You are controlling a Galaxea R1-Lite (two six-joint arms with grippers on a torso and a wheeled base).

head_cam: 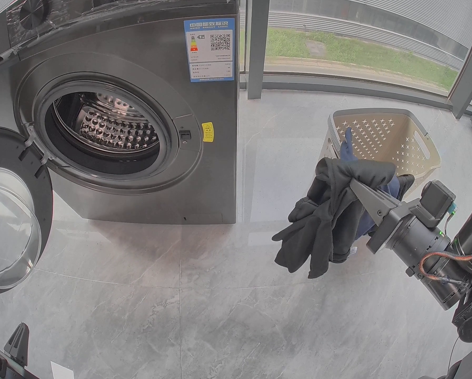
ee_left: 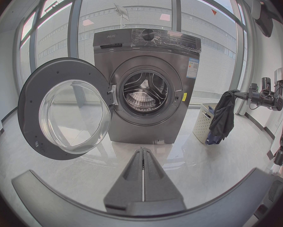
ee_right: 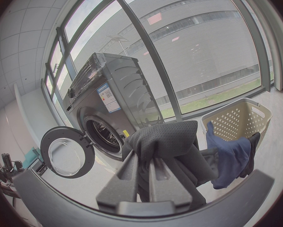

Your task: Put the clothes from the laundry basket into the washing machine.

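- My right gripper (head_cam: 358,188) pinches a dark grey cloth garment (head_cam: 325,222) hanging below it.
- The grey metal washing machine drum (head_cam: 107,127) gapes well to its left; left gripper (ee_left: 143,153) closed, empty.

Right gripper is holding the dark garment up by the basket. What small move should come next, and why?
Probably carry the right gripper leftward toward the drum of the washing machine: it is shut on the dark garment, lifted beside the laundry basket, and the door stands open.

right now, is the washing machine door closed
No, the door is swung wide open to the side of the washing machine, leaving the drum exposed.
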